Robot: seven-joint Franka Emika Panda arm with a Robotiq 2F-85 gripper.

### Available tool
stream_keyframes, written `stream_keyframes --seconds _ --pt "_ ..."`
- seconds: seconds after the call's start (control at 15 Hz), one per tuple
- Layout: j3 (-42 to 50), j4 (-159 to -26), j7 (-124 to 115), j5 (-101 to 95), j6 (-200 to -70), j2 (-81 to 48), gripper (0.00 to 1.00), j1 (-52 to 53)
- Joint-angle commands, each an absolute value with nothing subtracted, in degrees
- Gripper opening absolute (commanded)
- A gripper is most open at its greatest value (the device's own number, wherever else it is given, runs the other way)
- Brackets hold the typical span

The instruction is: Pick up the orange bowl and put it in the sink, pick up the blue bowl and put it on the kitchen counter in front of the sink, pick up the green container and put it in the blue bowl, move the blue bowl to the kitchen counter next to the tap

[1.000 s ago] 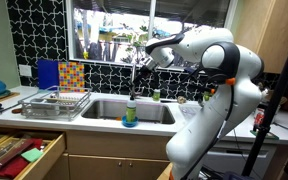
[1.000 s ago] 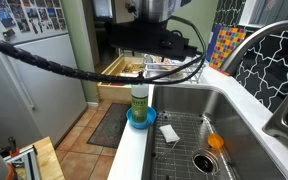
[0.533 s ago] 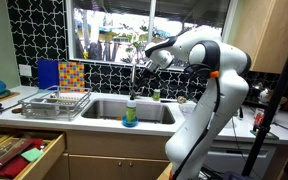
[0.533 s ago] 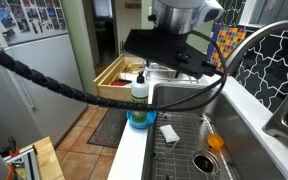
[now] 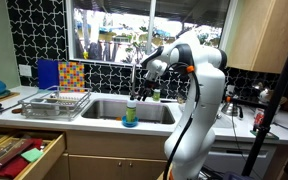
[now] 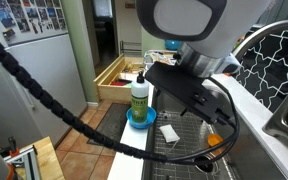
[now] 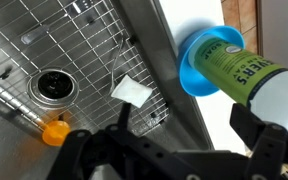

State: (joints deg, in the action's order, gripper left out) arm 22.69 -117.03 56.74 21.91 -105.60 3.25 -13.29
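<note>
Currently, the gripper hangs with its jaws spread wide, holding nothing. Just below it, beside one finger, the green container stands upright inside the blue bowl on the kitchen counter. Below the other finger, the orange bowl lies in the sink.

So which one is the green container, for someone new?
Start at the wide steel sink. On the pale counter strip along its front sits a blue bowl. The green container stands upright inside it, green-labelled, white-topped, the only thing in a bowl.
</note>
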Motion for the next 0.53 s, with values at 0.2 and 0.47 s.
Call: stream_keyframes --seconds 0.2,0.47 --pt "19.2 -116.9 52.5 21.2 -104.5 -3.3 1.0 -14.8" --pt "17.3 -117.5 53.0 22.8 -105.4 -5.9 1.0 -15.2"
